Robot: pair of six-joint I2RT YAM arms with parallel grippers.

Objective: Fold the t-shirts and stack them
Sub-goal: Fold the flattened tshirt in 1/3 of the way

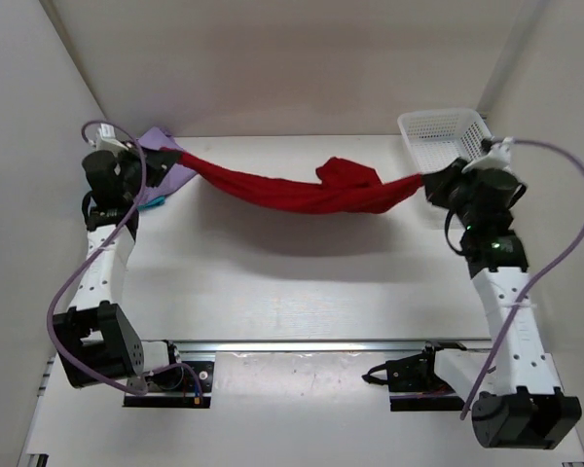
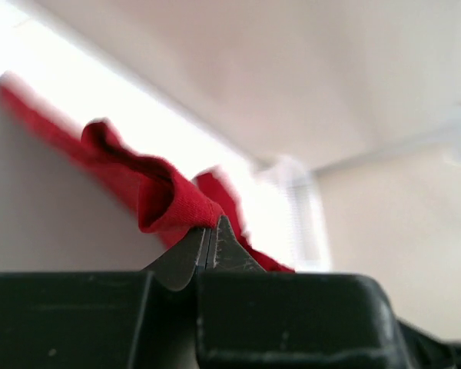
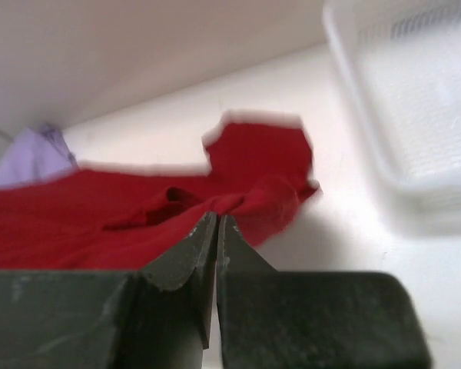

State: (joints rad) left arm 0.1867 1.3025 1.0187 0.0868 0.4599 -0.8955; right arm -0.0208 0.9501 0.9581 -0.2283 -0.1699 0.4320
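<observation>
**Dark red T-shirt, strung between two grippers**

Support: white matte tabletop, smooth. It carries a soft shadow on the near side of the garment.

Tools: the left black two-finger gripper sits at 10 o'clock in the overhead view. Its fingers are pressed flat together with no gap, nipping a rolled fold of red cloth at the tips. The right black two-finger gripper sits between 2 and 3 o'clock. Its fingers are likewise closed to a hairline seam, with a bunched red edge caught at the tips.

Principal item: dark red soft knit short-sleeved t-shirt, drawn out into a long, narrow, twisted band.
- Long axis: runs across the table from 10 o'clock to between 2 and 3 o'clock, one end in each gripper.
- Position: the band sags in a shallow curve at mid-span and hangs apart from its shadow.
- Shape: a loose lump of cloth stands up right of centre, and the left end tapers to a point.
- Texture: fine ribbed weave, matte, with deep rolled creases.

Behind the left end: a light purple (lavender) soft cloth t-shirt lies crumpled at 10 o'clock, below the raised red band and apart from it. A teal cloth sliver shows at its near edge, its shape hidden.

Farthest: a white plastic mesh basket at 2 o'clock, just beyond the right gripper. It is rectangular, open-topped and has perforated walls.
</observation>
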